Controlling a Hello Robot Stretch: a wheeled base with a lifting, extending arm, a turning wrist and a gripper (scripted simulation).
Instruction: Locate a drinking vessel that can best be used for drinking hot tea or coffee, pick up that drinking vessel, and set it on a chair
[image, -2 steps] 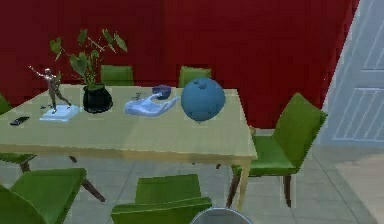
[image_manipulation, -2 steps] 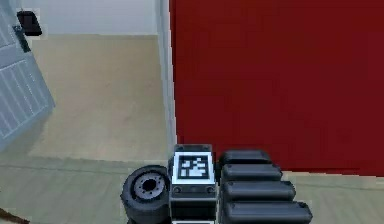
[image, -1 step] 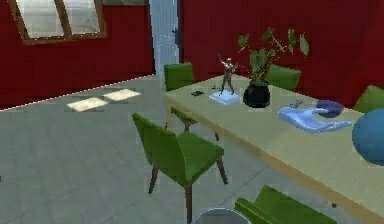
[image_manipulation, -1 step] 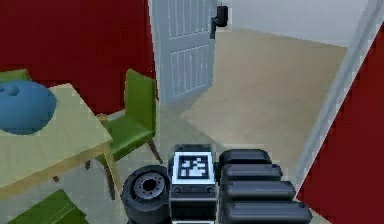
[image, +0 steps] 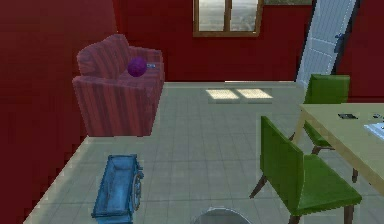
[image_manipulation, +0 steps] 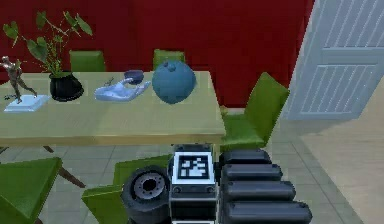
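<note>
— What is the gripper (image_manipulation: 148, 190) up to?
— It sits at the bottom middle of the arm side view, a dark round body just left of a white marker square. A green chair (image_manipulation: 100, 200) stands right behind it and I can't pick out its far end. So I cannot tell its state, or whether it carries anything.
— Why so low and tucked in?
— My guess is that the arm (image_manipulation: 255, 190) lies close to the body because the robot is looking, not reaching. The tabletop lies well beyond it.
— And next out?
— The long table (image_manipulation: 110, 125) across the middle of the frame, with seats set around it as for a meal. Any of them would serve for the setting-down.
— The drinking vessel?
— Upper left of centre, toward the table's far edge, there is a small bluish cup-like shape (image_manipulation: 133, 75). It is on or just behind a pale blue dish (image_manipulation: 115, 93). I take it for the tea cup, though it is too small to be sure. Just right of it stands a big round blue jar (image_manipulation: 172, 82), too bulky to sip from.
— Further left?
— A potted plant (image_manipulation: 62, 60) and a statuette (image_manipulation: 14, 78), likely ornaments.
— Farthest?
— A white door (image_manipulation: 345, 60) at the upper right. In the forward view's upper left, a striped armchair (image: 118, 85) is backed against the red wall.
</note>
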